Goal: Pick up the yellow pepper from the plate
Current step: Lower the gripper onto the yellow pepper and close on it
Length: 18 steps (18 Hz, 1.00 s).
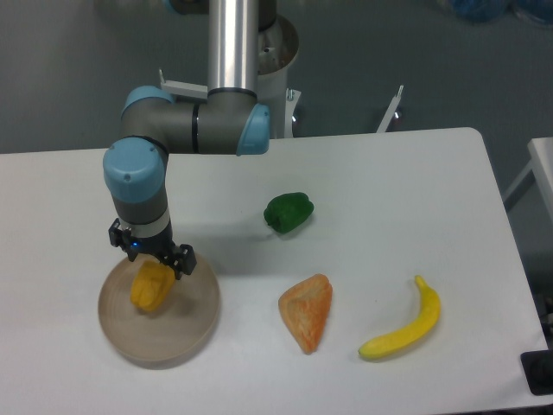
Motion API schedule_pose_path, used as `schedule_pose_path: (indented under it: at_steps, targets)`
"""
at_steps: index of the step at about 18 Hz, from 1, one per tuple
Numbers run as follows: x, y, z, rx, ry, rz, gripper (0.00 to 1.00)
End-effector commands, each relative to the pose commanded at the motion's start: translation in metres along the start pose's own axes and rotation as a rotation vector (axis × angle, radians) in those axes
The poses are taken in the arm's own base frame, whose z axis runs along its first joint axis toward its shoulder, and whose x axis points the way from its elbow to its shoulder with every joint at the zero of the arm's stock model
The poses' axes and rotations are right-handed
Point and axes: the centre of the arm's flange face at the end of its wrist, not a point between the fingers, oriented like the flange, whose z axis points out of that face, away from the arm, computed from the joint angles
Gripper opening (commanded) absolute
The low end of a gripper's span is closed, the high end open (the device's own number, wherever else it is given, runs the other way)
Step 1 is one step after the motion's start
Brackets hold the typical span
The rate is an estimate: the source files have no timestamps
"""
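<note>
Arm: the robot arm (186, 125) comes down from a shiny silver pole at the top and bends to the left. It has grey tubes and blue caps. Its wrist points straight down at the plate.

Gripper: the gripper (152, 262) is black and small. It hovers above the yellow pepper.

Jaws: they are wide open, still above the pepper. The space between them is still empty. They are not squeezing it.

Yellow pepper: the yellow pepper (150, 288) is right under the jaws but does not touch them yet. It is yellow-orange and lumpy. It is over the upper left part of the plate. It rests on the plate.

Plate: the plate (177, 333) is round and tan with a low rim. It lies below the jaws and spreads out to the right of them.

Green pepper: the green pepper (289, 212) is well off to the right of the jaws and a bit higher up.

Orange food: a pointy orange piece (308, 312) lies to the right of the jaws, just past the plate.

Banana: the banana (404, 325) is far to the right of the jaws, long and curved.

Table: the table (389, 173) is white and everything lies on it.
</note>
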Motion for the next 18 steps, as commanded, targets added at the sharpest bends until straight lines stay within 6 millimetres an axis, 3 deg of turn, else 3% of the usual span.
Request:
schedule_pose_path:
  at_steps: [7, 8, 10, 11, 13, 18]
  targets:
    - [0.006, -0.004, 0.012, 0.0, -0.02, 0.014, 1.0]
    - [0.005, -0.005, 0.011, 0.002, -0.021, 0.019, 0.93]
    - [0.005, -0.005, 0.011, 0.002, -0.021, 0.022, 0.65]
    - [0.006, -0.004, 0.011, 0.001, -0.021, 0.028, 0.57]
    - [0.006, -0.004, 0.011, 0.001, -0.021, 0.042, 0.47]
    - [0.006, -0.005, 0.006, 0.008, -0.022, 0.044, 0.44]
